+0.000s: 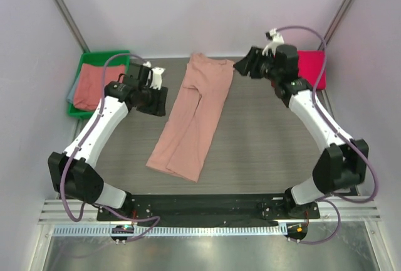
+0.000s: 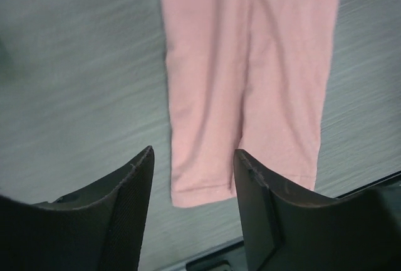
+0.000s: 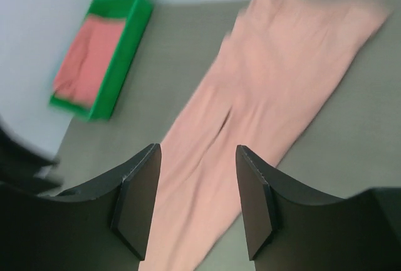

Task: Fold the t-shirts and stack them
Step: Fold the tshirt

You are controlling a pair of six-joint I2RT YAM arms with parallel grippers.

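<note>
Grey table [image 1: 269, 152]: salmon-pink trousers [image 1: 191, 120] folded lengthwise, flat; left fingers [image 2: 128, 208], right fingers [image 3: 136, 202] apart, empty

A table [image 1: 263, 152] with a grey, wood-grained top fills the middle of the space. Plain pale walls close it in on three sides: the back wall [image 1: 200, 7] beyond its far edge, the left wall [image 1: 25, 95] and the right wall [image 1: 376, 83] along its flanks. Two slim metal poles rise slantwise from the table's far corners, one at the left [image 1: 62, 7], one at the right [image 1: 344, 4]. A green plastic bin [image 1: 94, 54] sits at the table's far left corner. Along the table's near edge runs a ribbed aluminium rail [image 1: 207, 211], with a brushed metal sheet [image 1: 207, 252] nearer still. The light is soft and even; shadows on the table are faint.
</note>
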